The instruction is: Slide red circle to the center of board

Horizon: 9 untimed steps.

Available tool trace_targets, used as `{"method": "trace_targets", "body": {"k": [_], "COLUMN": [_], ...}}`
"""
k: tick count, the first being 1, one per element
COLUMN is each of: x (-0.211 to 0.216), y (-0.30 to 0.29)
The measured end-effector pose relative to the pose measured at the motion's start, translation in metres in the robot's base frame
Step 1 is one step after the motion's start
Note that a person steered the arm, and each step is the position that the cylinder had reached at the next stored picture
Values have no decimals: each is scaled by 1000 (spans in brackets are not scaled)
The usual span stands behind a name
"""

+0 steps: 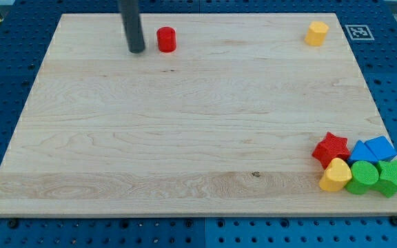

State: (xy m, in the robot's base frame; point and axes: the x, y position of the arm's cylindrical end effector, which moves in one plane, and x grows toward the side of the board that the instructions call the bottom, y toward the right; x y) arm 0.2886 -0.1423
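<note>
Looking across the wooden tabletop (pixel 185 124), you find the red circle (pixel 166 39) near the view's top edge, left of the middle, standing upright and alone. My tip (pixel 136 50) rests on the wood just beside it, on the view's left, with a narrow strip of bare board showing between the two; they do not appear to touch. The dark rod rises straight from that point and leaves the frame at the top.

Note that this arm carries no fingers, only the rod, so you have no open or closed state to log.

At the view's top right you see a yellow block (pixel 316 33), roughly hexagonal, well apart from everything else. In the bottom right corner you have a tight cluster: a red star (pixel 331 148), a blue block (pixel 380 147) with a second blue block (pixel 359 151) on its left, a yellow heart (pixel 336 176), a green circle (pixel 362 177) and a green star (pixel 393 176), all pressed against their neighbours.

A small black-and-white marker tag (pixel 358 31) sits off the board at the view's top right.
</note>
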Motion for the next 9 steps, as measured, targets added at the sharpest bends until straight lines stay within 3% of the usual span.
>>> {"method": "trace_targets", "body": {"k": [1,4,5,6,9], "x": [-33,11,-26,-35,39], "y": [20,79,89,107,120]}}
